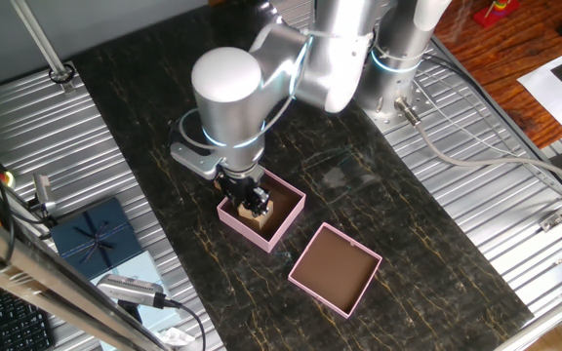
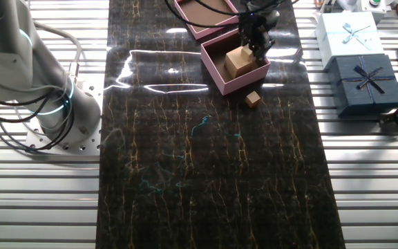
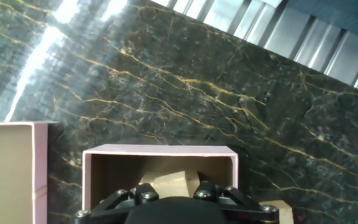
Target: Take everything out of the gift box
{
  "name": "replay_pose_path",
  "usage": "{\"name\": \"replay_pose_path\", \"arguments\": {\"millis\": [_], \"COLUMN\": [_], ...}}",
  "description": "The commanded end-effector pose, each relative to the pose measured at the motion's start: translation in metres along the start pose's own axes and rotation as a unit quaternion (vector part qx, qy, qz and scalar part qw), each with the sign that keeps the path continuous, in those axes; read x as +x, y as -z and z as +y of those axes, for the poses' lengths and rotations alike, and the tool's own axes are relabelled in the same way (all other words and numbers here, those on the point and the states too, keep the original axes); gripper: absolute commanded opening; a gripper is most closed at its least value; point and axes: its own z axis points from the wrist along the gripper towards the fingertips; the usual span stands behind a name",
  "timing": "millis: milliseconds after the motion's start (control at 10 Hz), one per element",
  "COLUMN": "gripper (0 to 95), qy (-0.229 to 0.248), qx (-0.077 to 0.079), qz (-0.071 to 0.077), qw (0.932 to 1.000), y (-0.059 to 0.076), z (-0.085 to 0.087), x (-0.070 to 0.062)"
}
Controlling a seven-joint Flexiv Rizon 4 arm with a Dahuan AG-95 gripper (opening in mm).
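Sitting about midway along the dark marble tabletop [image 2: 206, 173], the gift box [image 2: 221, 75] holds a tan wooden block [image 2: 238, 61] within its brown inside. A second, smaller block [image 2: 253, 99] lies on the marble just outside the box wall. The gripper [image 2: 258, 43] reaches down into the box from above, its black fingers [image 1: 253, 198] at the block, with the silver arm [image 1: 261, 78] bent over it from the base. Whether the claw is pinching the block or only touching it I cannot tell (the hand view shows the block between the fingers, but not clearly whether they grip it). Just beside the box lies the shallower pink lid tray [image 1: 336, 270], and off the marble sit a dark blue ribboned box [image 2: 365, 84] and a pale blue one [image 2: 346, 34].
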Motion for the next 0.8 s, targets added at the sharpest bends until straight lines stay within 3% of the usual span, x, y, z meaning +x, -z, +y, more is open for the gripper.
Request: {"name": "replay_pose_path", "arguments": {"millis": [100, 400, 800], "gripper": [0.0, 0.0, 0.0], "qy": [-0.01, -0.004, 0.039], "qx": [-0.003, -0.007, -0.004], "qz": [0.001, 0.011, 0.015], "qw": [0.9999, 0.9999, 0.9991], "y": [0.005, 0.028, 0.056], "z": [-0.001, -0.012, -0.068], "x": [0.001, 0.007, 0.02]}}
